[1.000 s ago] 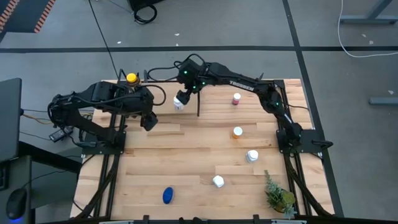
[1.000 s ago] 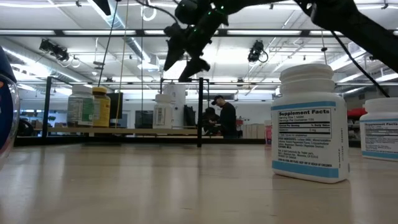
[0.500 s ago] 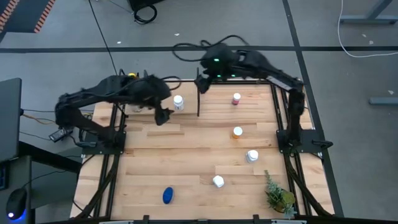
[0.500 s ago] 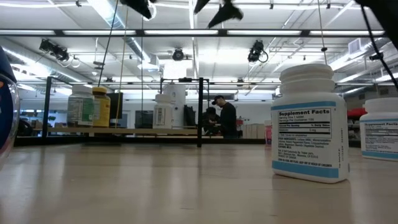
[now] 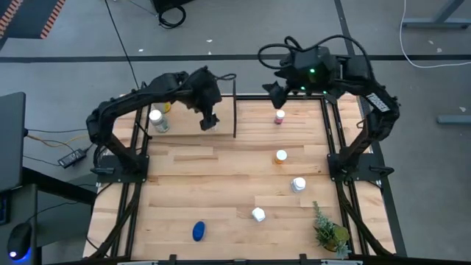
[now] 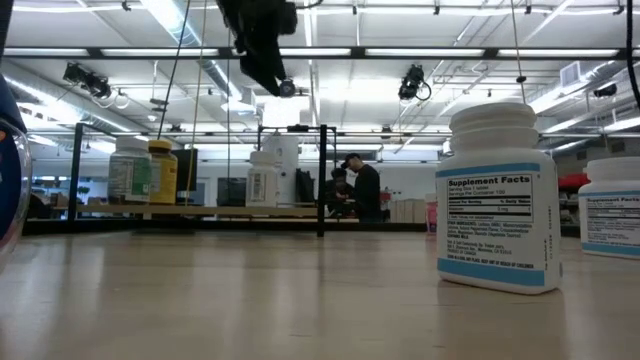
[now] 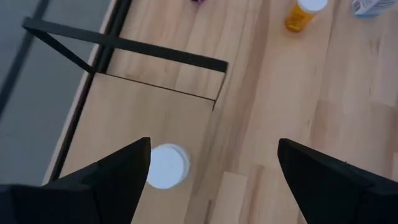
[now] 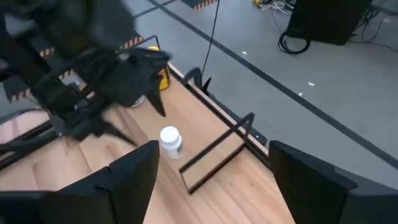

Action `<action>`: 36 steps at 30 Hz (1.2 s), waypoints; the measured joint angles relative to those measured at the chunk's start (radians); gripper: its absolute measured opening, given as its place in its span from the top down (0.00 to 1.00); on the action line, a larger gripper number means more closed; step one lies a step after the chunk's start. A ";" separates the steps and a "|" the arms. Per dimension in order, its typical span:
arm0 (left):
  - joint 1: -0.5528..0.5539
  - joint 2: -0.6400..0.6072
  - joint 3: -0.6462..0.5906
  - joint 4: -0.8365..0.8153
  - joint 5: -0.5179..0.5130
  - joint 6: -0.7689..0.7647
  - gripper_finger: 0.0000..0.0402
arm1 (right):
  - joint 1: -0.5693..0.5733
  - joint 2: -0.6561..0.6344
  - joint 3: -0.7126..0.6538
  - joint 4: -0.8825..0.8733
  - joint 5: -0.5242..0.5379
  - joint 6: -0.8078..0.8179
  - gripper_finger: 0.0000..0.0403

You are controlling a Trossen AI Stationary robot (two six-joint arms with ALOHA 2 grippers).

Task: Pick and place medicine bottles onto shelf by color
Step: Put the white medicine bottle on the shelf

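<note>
Counting four bottles loose on the table (image 5: 221, 173), off the shelf – two white, one labelled "Supplement Facts" (image 6: 497, 196). Left gripper (image 5: 208, 121) and right gripper (image 5: 274, 93) both spread, empty.

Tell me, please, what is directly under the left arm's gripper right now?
Under the left gripper, its open jaws frame a white-capped bottle standing on the light-wood shelf near the black divider. From above, the arm covers that bottle.
</note>
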 joint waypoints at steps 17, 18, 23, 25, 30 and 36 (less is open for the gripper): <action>0.142 0.023 0.000 -0.084 0.083 0.114 0.12 | -0.124 -0.006 -0.327 0.021 -0.035 -0.218 0.28; 0.141 0.023 0.000 -0.082 0.083 0.110 0.12 | -0.143 -0.005 -0.385 0.047 -0.061 -0.222 0.28; 0.139 0.022 0.000 -0.076 0.084 0.109 0.12 | -0.213 -0.007 -0.711 0.201 -0.220 -0.233 0.28; 0.139 0.022 0.000 -0.070 0.084 0.109 0.12 | -0.223 -0.007 -0.832 0.250 -0.263 -0.254 0.28; 0.145 0.023 0.000 -0.056 0.087 0.114 0.12 | -0.223 -0.008 -1.019 0.294 -0.359 -0.253 0.28; 0.143 0.084 0.001 -0.073 0.121 0.168 0.12 | -0.187 -0.008 -1.074 0.359 -0.383 -0.207 0.28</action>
